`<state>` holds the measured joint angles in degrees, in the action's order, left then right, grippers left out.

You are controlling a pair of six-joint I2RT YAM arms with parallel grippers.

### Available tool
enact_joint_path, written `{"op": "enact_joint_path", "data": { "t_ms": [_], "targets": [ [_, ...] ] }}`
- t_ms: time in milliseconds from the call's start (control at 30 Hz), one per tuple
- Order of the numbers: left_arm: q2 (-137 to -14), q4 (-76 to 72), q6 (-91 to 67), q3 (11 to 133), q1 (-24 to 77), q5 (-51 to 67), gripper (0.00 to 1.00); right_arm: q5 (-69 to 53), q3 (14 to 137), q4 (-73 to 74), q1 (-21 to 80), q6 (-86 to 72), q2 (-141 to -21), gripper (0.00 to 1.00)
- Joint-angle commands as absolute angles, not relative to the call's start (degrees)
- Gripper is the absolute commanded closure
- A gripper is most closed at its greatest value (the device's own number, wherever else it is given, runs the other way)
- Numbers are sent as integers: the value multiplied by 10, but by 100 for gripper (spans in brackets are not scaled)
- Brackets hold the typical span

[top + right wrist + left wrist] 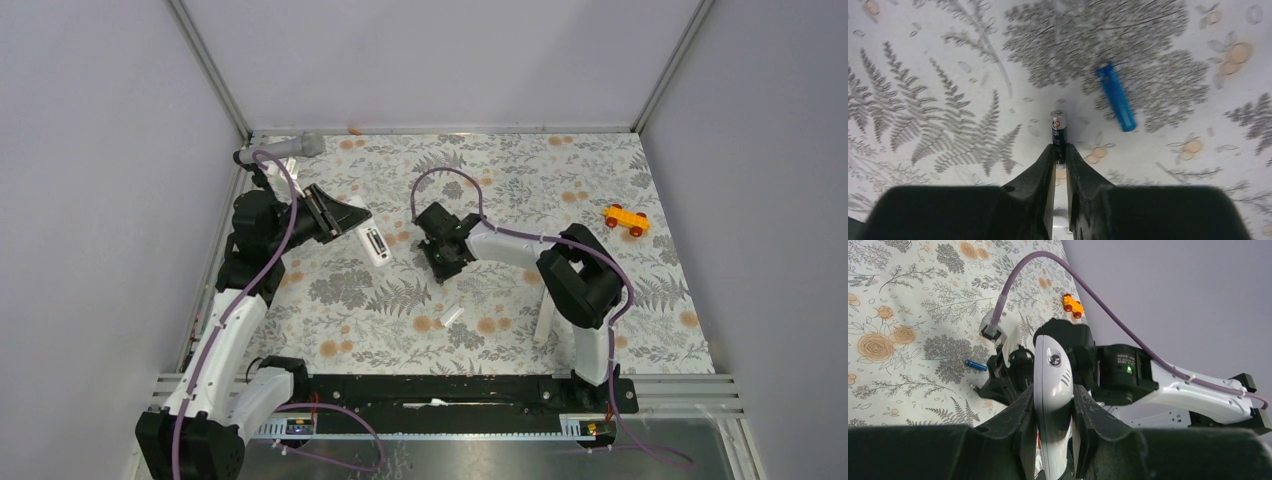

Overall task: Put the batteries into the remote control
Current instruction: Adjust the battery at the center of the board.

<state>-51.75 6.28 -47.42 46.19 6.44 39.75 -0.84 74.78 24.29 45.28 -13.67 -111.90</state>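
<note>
Left hand grips the remote control; right hand is just over a battery.

No wording could be read with certainty. A white-printed label stood on the black joint housing of the right arm, its lines too small to make out, with a green light just below. The dark battery carried a round orange-and-white mark near its silver tip, illegible. The remote control showed a round dark emblem and three short slanted bars on its white face.
</note>
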Motion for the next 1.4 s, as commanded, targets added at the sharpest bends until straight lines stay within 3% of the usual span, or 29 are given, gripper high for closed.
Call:
{"op": "enact_joint_path", "data": {
  "t_ms": [0, 133, 400, 567, 667, 833, 1200, 1367],
  "targets": [
    [-496, 23, -471, 454, 58, 403, 100, 35, 766, 286, 493, -201, -1126, 86],
    [-483, 30, -466, 449, 55, 399, 100, 43, 730, 282, 497, -283, -1096, 88],
    [-453, 52, -456, 435, 53, 384, 100, 60, 659, 247, 491, -483, -1007, 83],
    [-441, 64, -448, 426, 52, 376, 100, 50, 721, 321, 492, -537, -1068, 64],
    [-432, 75, -439, 428, 51, 372, 100, 64, 746, 327, 492, -536, -1076, 60],
    [-417, 102, -418, 433, 50, 359, 100, 138, 764, 327, 490, -480, -1041, 62],
    [-420, 106, -405, 433, 48, 353, 100, 165, 718, 354, 466, -353, -1028, 66],
    [-423, 106, -404, 434, 47, 346, 100, 110, 710, 354, 469, -335, -1053, 81]
  ]
}}
